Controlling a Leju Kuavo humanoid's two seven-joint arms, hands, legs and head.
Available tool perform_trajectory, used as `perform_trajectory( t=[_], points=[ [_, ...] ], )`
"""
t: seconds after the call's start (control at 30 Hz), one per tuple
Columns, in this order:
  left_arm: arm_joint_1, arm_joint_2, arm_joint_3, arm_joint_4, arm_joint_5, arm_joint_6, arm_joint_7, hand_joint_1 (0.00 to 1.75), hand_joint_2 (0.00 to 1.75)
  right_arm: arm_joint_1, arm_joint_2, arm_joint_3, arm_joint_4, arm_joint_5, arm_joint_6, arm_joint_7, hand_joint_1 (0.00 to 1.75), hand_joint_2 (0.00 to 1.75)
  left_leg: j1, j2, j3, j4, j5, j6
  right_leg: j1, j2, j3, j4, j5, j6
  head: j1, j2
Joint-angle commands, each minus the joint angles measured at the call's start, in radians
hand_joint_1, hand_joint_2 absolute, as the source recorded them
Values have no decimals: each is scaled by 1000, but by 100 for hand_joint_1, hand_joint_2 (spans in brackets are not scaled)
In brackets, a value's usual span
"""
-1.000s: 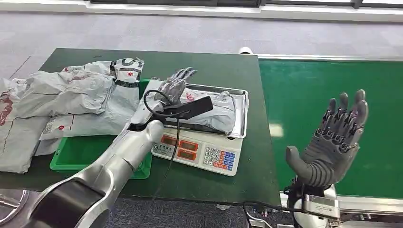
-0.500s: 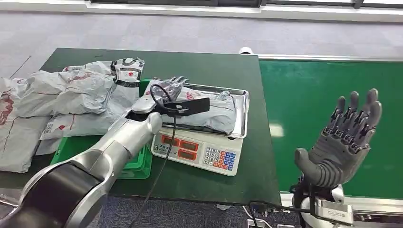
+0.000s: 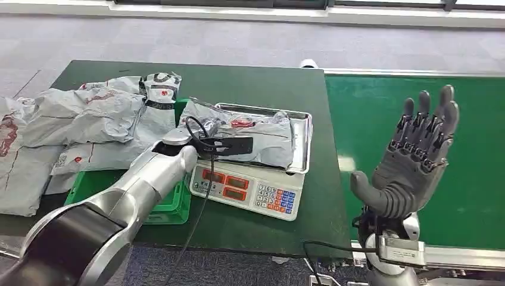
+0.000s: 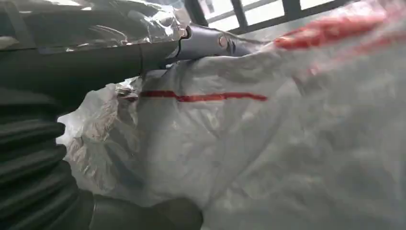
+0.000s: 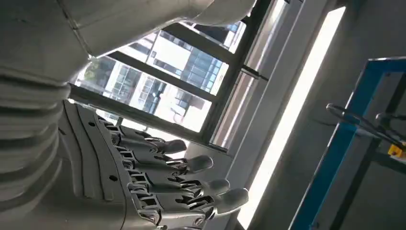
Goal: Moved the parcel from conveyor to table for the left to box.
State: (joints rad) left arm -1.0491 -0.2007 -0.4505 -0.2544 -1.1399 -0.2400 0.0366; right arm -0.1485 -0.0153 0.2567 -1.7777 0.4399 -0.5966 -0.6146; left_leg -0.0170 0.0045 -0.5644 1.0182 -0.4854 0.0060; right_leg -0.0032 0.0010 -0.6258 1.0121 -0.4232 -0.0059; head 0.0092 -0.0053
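A grey plastic parcel (image 3: 262, 134) with red print lies in the steel tray (image 3: 305, 143) of a white weighing scale (image 3: 250, 190) on the dark green table (image 3: 250, 77). My left arm reaches across to the parcel's near left end. In the left wrist view my left hand (image 4: 95, 60) grips the parcel (image 4: 268, 143), with a dark finger (image 4: 206, 43) over the crumpled plastic and the thumb (image 4: 143, 215) beneath it. My right hand (image 3: 417, 161) is raised at the conveyor's near edge, palm turned inward and fingers (image 5: 191, 165) spread, holding nothing.
A green box (image 3: 101, 190) sits left of the scale, with a heap of several grey parcels (image 3: 95, 119) lying over it and the table's left side. The green conveyor belt (image 3: 381, 107) runs along the right. A black cable (image 3: 205, 196) hangs from my left wrist.
My left hand has dropped from above the parcel onto its near left end and closed on it. My right hand rose slightly, staying open.
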Motion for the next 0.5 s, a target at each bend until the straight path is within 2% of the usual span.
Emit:
perform_trajectory(
  t=[0.03, 0.3, 0.5],
  points=[
    [-39, -14, -50, 46, -30, 24, -67, 175, 175, -25, 4, 40, 54, 3, -12, 1, 0, 175, 1, 0, 1, -1, 0, -2, 0, 1, 1, -1, 0, 0, 0, 0],
    [-50, -5, -44, 45, -42, 81, -74, 175, 175, -41, -2, 35, 75, -20, -9, -10, 0, 175, 1, 1, 1, -1, 0, -3, 0, 1, 0, -1, 1, 0, 0, 0],
    [-45, 7, -18, 34, -58, 206, -75, 175, 175, 10, 26, 18, 23, 21, 8, 4, 0, 175, 1, 1, 1, 0, 0, -2, 1, 1, 0, -1, 0, 0, 0, 0]
  ],
)
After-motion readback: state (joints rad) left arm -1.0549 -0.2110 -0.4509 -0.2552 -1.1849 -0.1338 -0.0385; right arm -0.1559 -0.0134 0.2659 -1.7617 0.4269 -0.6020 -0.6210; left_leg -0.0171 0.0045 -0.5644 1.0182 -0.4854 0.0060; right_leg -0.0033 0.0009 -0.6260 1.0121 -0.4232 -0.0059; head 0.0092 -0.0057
